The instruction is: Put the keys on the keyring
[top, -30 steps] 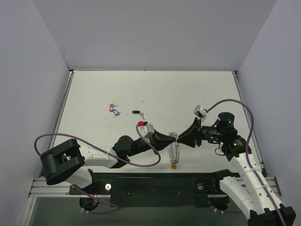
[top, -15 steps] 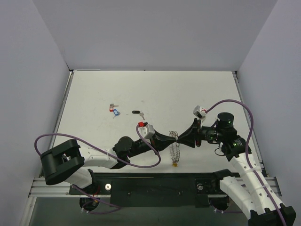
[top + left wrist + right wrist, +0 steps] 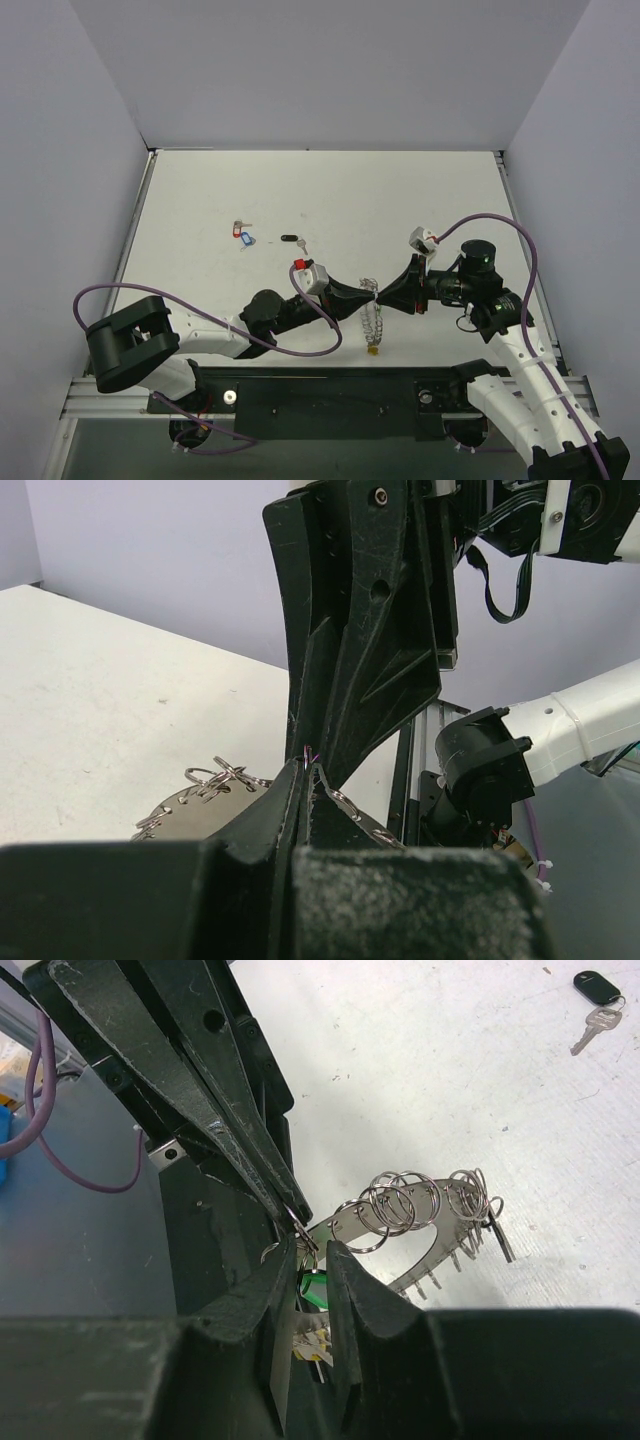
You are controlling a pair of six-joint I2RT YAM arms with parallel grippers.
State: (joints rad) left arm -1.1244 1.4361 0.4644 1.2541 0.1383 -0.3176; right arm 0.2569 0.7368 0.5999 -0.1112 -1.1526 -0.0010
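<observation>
In the top view my left gripper [image 3: 368, 292] and right gripper [image 3: 381, 293] meet tip to tip above the near table. The left gripper [image 3: 305, 767] is shut on the keyring [image 3: 372, 320], a silvery band fringed with small loops [image 3: 400, 1205] that hangs below with its yellow tag [image 3: 371, 351]. The right gripper [image 3: 312, 1250] is part open around a green-tagged key [image 3: 313, 1290], its jaws a narrow gap apart. A red and a blue key [image 3: 242, 236] and a black key [image 3: 291, 239] lie on the table further back; the black key also shows in the right wrist view [image 3: 595, 985].
The white table [image 3: 330, 190] is walled on three sides. The metal rail of the arm bases [image 3: 330, 385] runs along the near edge just below the hanging keyring. Purple cables [image 3: 300, 345] loop beside both arms.
Both grippers stay tip to tip at the keyring. The right wrist has edged slightly left and the ring has barely swung.
</observation>
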